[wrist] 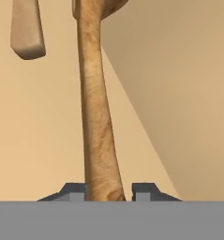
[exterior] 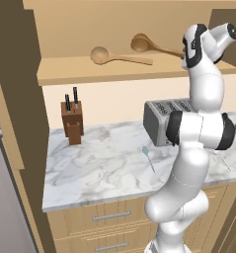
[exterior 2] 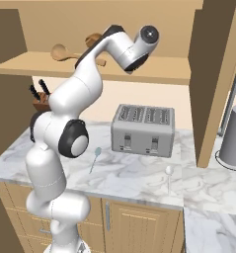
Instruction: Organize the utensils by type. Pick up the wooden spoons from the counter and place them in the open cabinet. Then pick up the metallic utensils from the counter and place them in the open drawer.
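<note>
Item 1, the open cabinet [exterior: 139,71]: I read it across the upper half of the left base frame, a tan doorless shelf. One wooden spoon lies on it, at upper centre, the second wooden spoon [exterior: 151,46] is still held just above the shelf, right of the first, with its handle running toward the arm. I judge the first half of the task nearly done.

Item 2, the counter [exterior: 99,165]: marbled white-and-grey stone through the middle of both base frames, over light wooden drawer fronts [exterior: 112,216] with silver handles. Left of it stands a tall dark-brown panel; the wall behind is pale cream.

Item 3, toaster [exterior 2: 143,129]: centre of the right base frame, on the counter.

Item 4, knife block [exterior: 72,122]: left of centre in the left base frame, against the wall.

Item 5, grey cylinder [exterior 2: 235,136]: right edge of the right base frame, exact kind unclear.

Item 6, gripper [wrist: 108,190]: bottom centre of the hand frame, its tips either side of the second spoon's handle. They look close against it; they are still gripping.

Item 7, the metallic utensils: bluish utensil [exterior 2: 95,158] left of the toaster, whitish utensil [exterior 2: 169,177] in front of its right end. Both remain on the counter, so I count the drawer half as wholly left.
</note>
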You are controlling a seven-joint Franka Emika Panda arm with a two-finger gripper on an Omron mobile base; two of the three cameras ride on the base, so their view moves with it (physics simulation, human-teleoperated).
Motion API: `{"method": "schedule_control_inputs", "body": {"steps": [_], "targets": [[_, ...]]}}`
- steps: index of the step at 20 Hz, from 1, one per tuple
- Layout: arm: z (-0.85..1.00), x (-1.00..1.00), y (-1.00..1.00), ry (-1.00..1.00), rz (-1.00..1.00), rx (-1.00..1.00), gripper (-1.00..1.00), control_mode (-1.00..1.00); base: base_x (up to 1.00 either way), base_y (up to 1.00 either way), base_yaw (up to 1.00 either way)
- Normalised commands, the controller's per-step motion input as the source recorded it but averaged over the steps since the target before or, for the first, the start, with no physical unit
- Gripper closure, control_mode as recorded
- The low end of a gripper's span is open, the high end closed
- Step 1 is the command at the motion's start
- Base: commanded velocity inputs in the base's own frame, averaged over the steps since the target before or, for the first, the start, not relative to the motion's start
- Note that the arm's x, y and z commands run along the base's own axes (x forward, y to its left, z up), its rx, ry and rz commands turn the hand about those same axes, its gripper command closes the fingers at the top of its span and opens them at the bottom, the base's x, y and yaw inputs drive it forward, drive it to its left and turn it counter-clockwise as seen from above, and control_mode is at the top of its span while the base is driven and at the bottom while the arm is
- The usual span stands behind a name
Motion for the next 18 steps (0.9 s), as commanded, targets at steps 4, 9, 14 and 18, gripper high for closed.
{"method": "schedule_control_inputs", "body": {"steps": [4, 9, 14, 18], "targets": [[-0.11, 0.12, 0.0, 0.0, 0.04, -0.08, 1.0, -1.0, 0.0, 0.0, 0.0], [-0.11, 0.09, 0.0, 0.0, 0.02, -0.06, 1.0, -1.0, 0.0, 0.0, 0.0], [-0.13, 0.07, 0.0, 0.0, 0.01, -0.03, -1.0, -1.0, 0.0, 0.0, 0.0], [-0.11, 0.09, 0.0, 0.0, 0.0, -0.02, -1.0, -1.0, 0.0, 0.0, 0.0]]}}
